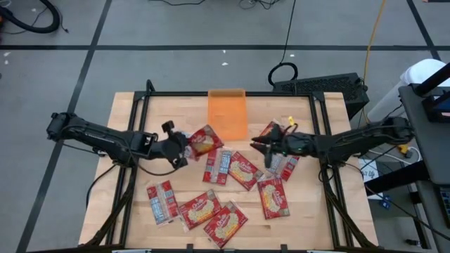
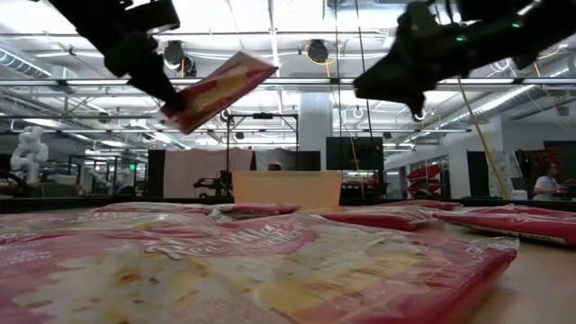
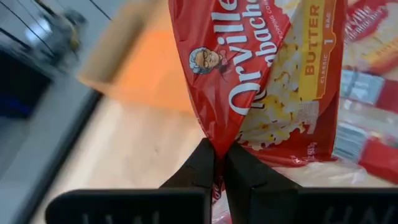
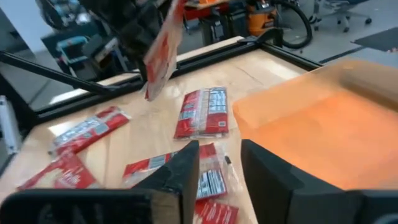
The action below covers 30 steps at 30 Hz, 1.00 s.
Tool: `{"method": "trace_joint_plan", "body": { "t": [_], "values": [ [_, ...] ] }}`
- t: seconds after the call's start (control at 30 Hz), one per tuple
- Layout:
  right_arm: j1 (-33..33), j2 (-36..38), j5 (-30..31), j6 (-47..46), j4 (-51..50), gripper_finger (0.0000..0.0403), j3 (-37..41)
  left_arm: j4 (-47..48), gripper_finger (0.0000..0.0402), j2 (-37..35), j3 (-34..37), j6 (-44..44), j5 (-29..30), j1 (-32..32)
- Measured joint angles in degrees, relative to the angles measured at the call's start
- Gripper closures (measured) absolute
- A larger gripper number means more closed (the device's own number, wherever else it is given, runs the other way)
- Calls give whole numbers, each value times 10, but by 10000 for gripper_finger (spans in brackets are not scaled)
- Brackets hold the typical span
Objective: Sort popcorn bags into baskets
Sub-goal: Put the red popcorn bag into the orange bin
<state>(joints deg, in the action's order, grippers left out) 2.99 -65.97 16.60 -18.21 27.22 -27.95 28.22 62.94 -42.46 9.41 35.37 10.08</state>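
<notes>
My left gripper [image 1: 184, 149] is left of the table's middle, raised above the table and shut on a red popcorn bag [image 1: 204, 140] that shows its popcorn front in the left wrist view [image 3: 267, 74]. In the low view the bag [image 2: 216, 88] is in the air to the right of the left gripper's fingertips. My right gripper [image 1: 259, 149] hovers open right of the middle, also raised [image 2: 382, 81], touching nothing. The orange tray [image 1: 227, 112] stands at the far middle of the table. Several more bags [image 1: 246, 171] lie flat on the wood. My left gripper [image 3: 219, 163] pinches the bag by one corner [image 3: 217, 144] between its two fingers, slanting down from the table's left side. The bag is lifted clear of the table and sticks out beyond the fingertips, tilted with its free end higher [image 2: 256, 65].
Loose bags lie across the near half of the table [image 1: 199, 209] [image 1: 273, 197] [image 1: 160, 202], with others under and beside my right gripper [image 1: 283, 165]. A black frame [image 1: 140, 105] borders the wooden top. Bare wood shows between the left gripper and the tray [image 4: 323, 124].
</notes>
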Motion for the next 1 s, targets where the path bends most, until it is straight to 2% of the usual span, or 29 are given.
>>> {"method": "trace_joint_plan", "body": {
  "t": [0.13,0.3,0.6,0.73,0.87,1.0],
  "values": [
    [-7,-68,-1,46,0,267,-54,-76,387,0,0,-51,28,-18],
    [-28,-108,-1,93,7,250,-93,-144,384,0,0,-175,41,-41],
    [-87,-80,3,101,15,228,-115,-179,384,0,0,-303,43,-115],
    [-86,-74,5,162,-52,217,-174,-183,384,14,0,-324,43,-145],
    [-95,-79,62,211,-119,207,-236,-225,383,44,-1,-356,42,-171],
    [-123,-80,57,232,-143,197,-267,-285,385,74,-1,-401,31,-183]
  ]
}}
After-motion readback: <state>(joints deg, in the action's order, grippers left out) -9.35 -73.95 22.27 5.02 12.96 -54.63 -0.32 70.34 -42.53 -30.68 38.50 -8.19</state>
